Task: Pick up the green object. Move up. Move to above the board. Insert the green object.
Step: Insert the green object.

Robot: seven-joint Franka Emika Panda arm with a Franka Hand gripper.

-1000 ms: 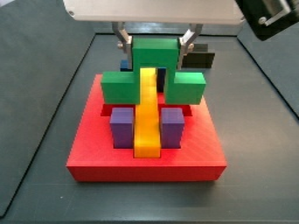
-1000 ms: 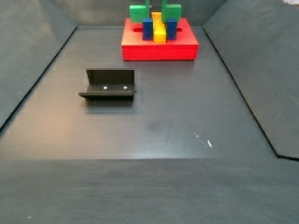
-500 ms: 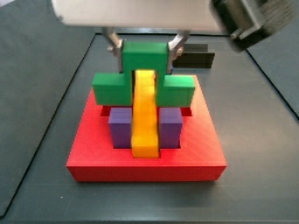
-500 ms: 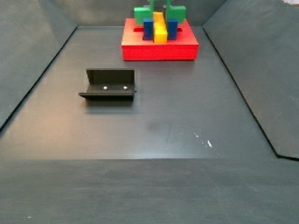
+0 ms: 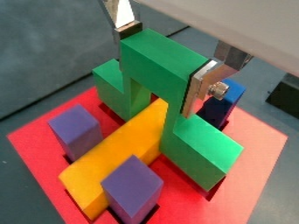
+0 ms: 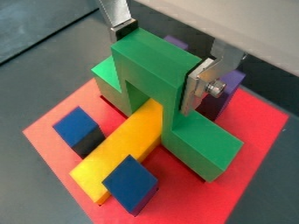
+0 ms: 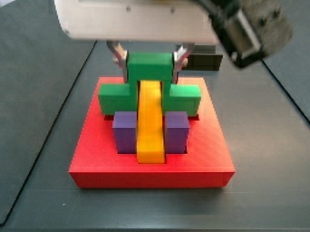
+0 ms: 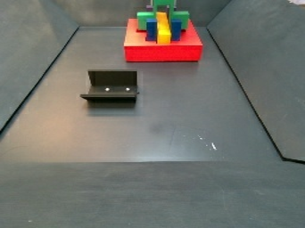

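Observation:
The green object is a bridge-like piece with a taller middle cube and two lower side cubes. It straddles the middle of the yellow bar on the red board. My gripper is shut on its middle cube, seen in both wrist views, with a silver finger flat on each side. Its side cubes sit low, behind the two purple blocks. In the far side view the green object sits atop the board.
The fixture stands on the dark floor away from the board, and shows behind the board in a side view. Dark walls rise around the floor. A further blue-purple block sits behind the gripped cube.
My gripper has moved down with the green object, which now sits lower over the yellow bar, its side cubes closer to the board. The purple blocks and bar have shifted slightly.

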